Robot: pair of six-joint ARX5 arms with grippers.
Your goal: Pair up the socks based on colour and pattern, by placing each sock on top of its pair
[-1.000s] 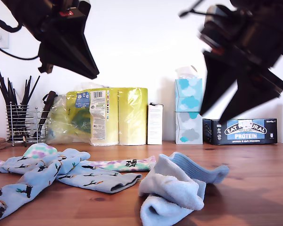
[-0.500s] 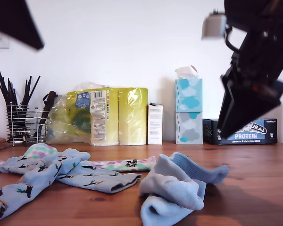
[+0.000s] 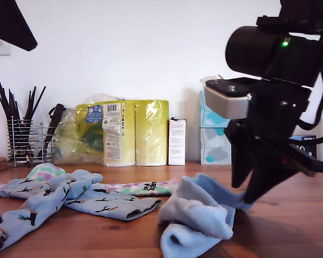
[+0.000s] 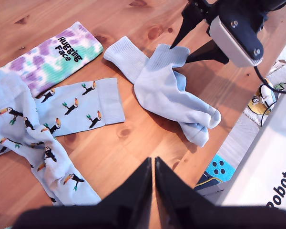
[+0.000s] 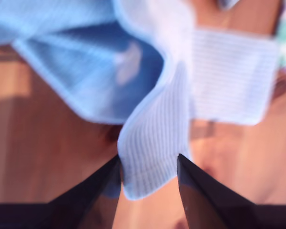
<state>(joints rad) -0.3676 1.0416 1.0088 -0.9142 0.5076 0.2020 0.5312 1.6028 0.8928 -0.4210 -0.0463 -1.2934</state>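
- Because the light-blue ribbed socks [image 4: 174,98] are thin, limp knit, I judge they weigh next to nothing and will droop and stretch from whatever spot gets pinched. They will not lift as a stiff piece.
- They lie crumpled together, touching and partly overlapped, on the wooden table [image 3: 290,231] toward the exterior view's right. The toucan-print socks [image 4: 81,109] are just beside them.
- My second gripper [image 5: 148,162] is down at this heap with its jaws parted. A ribbed cuff [image 5: 150,138] sits between the fingertips, which straddle it without squeezing it.
- The cuff looks like the best hold. Its ribbing gives the pads grip, the fabric is not slippery, and nothing here is fragile.
- The risk is catching both layers. The second sock is tangled against the first and could drag along, so a shallow bite on the one free edge seems wise.
- My first gripper [image 4: 152,164] hangs high over the table with its jaws drawn almost together, holding nothing.
- A tie-dye sock [image 4: 62,57] lies flat beyond the toucan pair, apart from the blue heap.
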